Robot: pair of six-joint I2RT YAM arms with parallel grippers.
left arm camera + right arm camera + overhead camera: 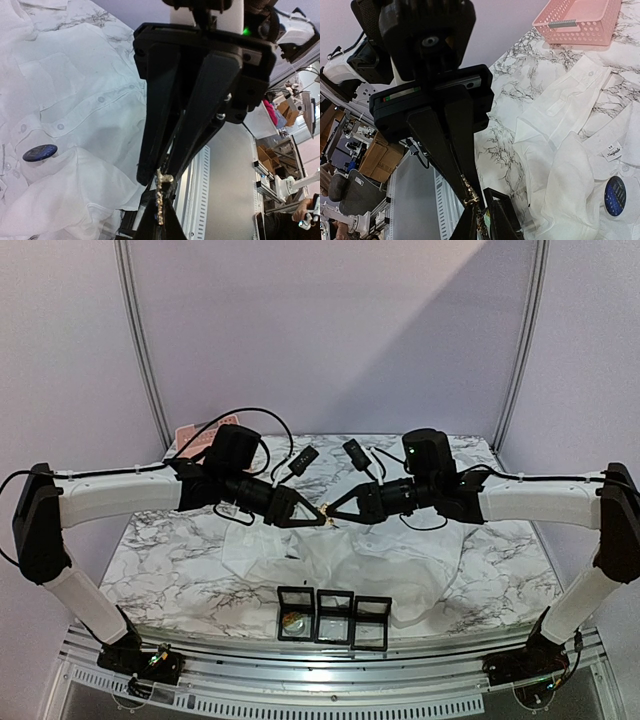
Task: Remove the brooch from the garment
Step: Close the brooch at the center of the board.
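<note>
Holding the gold brooch (327, 511) mid-air above the white shirt (350, 575), left gripper (319, 516) and right gripper (335, 512) both pinch it; a mistimed release could drop it.

Pink basket (585, 34) — 3 black boxes (335, 616).

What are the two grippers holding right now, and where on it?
The gold brooch, in mid-air clear of the shirt. The left gripper pinches one end, and the right gripper pinches the opposite end.
</note>
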